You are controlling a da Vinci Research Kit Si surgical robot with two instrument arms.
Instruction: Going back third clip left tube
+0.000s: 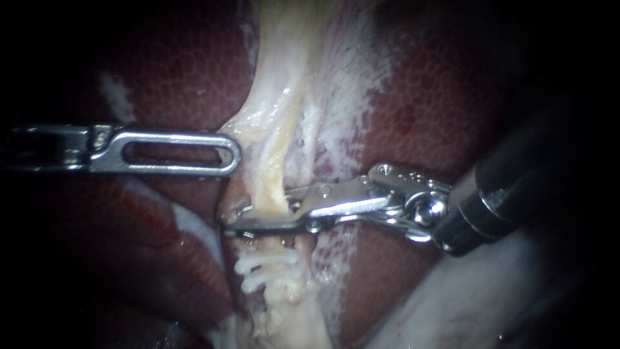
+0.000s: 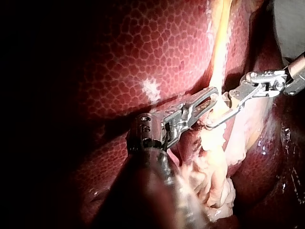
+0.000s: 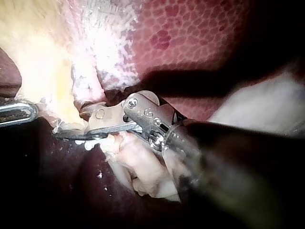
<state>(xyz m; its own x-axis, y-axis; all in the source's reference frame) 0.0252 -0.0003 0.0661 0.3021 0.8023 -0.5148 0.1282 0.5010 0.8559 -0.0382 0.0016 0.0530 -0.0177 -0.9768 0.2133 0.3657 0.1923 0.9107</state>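
A pale yellow tube point(image 1: 274, 174) runs down the middle of the endoscope view between dark red liver lobes point(image 1: 181, 64). My right instrument point(image 1: 236, 220) reaches in from the right, and its long jaws stand open on either side of the tube. Two white clips point(image 1: 266, 270) sit across the tube just below those jaws. Whether a clip lies between the jaws is hidden. My left instrument point(image 1: 236, 154) lies level to the left, its slotted jaws shut, the tip gripping the pale tissue's edge. The left wrist view shows both tips, the left point(image 2: 213, 94) and the right point(image 2: 214, 117), close together at the tube point(image 2: 220, 47).
Whitish frayed tissue point(image 1: 349, 84) spreads over the liver to the right of the tube. A pale smooth mass point(image 1: 452, 304) lies under my right instrument's dark shaft point(image 1: 510, 187). Lumpy pale tissue point(image 2: 214, 167) hangs below the clips.
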